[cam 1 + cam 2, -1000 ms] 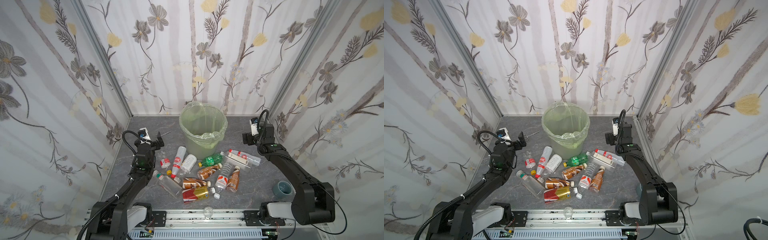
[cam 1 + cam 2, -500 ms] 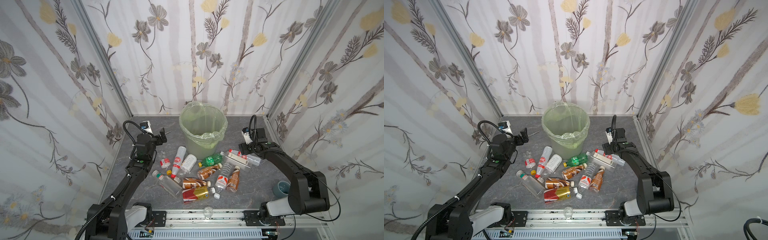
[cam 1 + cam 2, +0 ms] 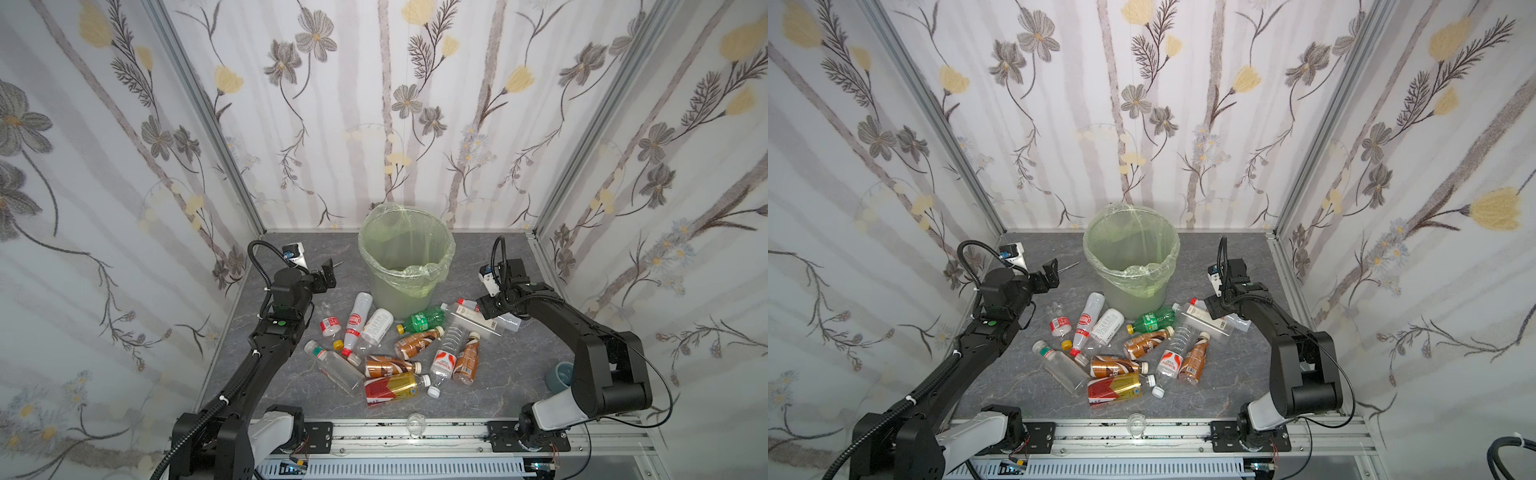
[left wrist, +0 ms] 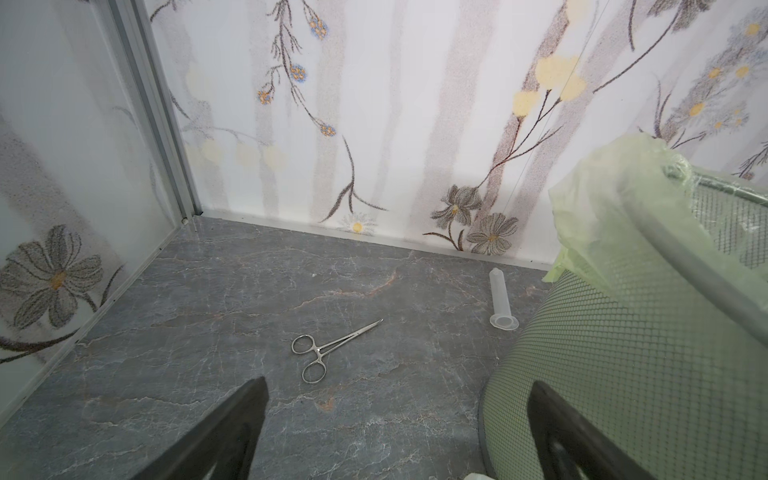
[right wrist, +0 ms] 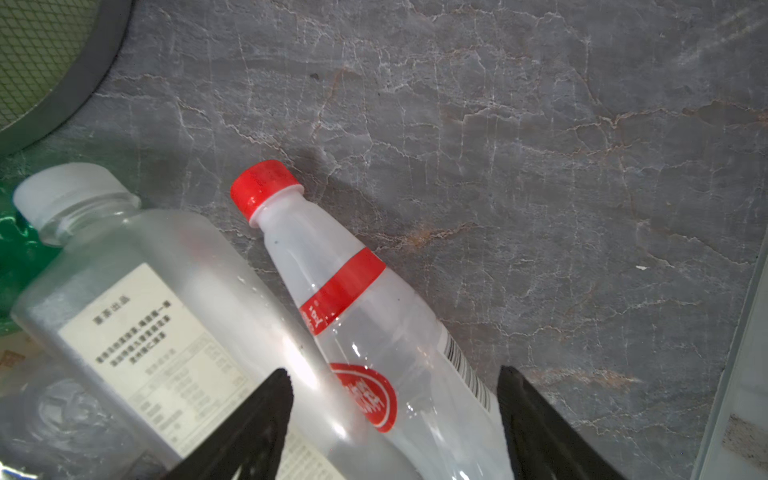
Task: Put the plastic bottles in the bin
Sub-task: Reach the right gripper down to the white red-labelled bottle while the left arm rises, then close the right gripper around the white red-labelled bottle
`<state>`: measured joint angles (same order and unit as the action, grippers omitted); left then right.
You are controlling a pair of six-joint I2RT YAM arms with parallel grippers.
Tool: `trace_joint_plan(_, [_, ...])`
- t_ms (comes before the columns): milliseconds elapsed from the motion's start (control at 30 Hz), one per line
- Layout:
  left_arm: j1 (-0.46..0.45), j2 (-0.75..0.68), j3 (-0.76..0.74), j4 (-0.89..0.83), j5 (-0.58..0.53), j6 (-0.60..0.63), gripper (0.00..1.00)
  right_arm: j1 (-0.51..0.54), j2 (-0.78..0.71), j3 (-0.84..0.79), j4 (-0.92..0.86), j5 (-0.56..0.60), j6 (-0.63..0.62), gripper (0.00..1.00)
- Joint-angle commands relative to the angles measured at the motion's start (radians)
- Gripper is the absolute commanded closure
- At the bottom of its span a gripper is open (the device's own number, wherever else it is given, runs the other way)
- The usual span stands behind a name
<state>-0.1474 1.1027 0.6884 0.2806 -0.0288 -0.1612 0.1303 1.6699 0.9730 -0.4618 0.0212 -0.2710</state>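
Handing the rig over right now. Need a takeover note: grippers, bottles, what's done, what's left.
Left gripper: open, empty, beside the bin.
Right gripper: straddling a red-capped clear bottle lying on the table; grip unconfirmed.
Other bottles: scattered on the table in front of the bin.
Done: no bottle visible inside the bin.
Left: bin them all.

- The left arm [image 3: 266, 353] was matte black, with a small green dot [image 3: 281, 322] on one link and white cable ties [image 3: 224, 400] along it.
- A black corrugated hose [image 3: 249, 257] looped over its wrist to a white camera [image 3: 296, 257].
- The right arm [image 3: 582, 332] was black too, carrying a white camera and a thin black cable [image 3: 493, 253].
- Both shoulders had pale grey housings [image 3: 557, 409].
- Black screw-studded plates [image 3: 318, 434] fixed both bases to a silver rail [image 3: 415, 438].
- The left gripper [image 4: 395, 399] and right gripper [image 5: 394, 372] had black wedge-shaped fingers [image 4: 232, 432].
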Motion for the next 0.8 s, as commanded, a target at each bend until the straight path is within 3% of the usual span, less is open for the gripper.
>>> trace_joint_plan(0, [0.0, 0.006, 0.014, 0.005, 0.013, -0.011, 0.0, -0.007, -0.001, 0.009, -0.007, 0.008, -0.026, 0.21])
trace_joint_plan(767, [-0.011, -0.003, 0.03, -0.027, -0.007, 0.02, 0.0, -0.03, 0.149, 0.038, 0.017, 0.019, 0.004, 0.32])
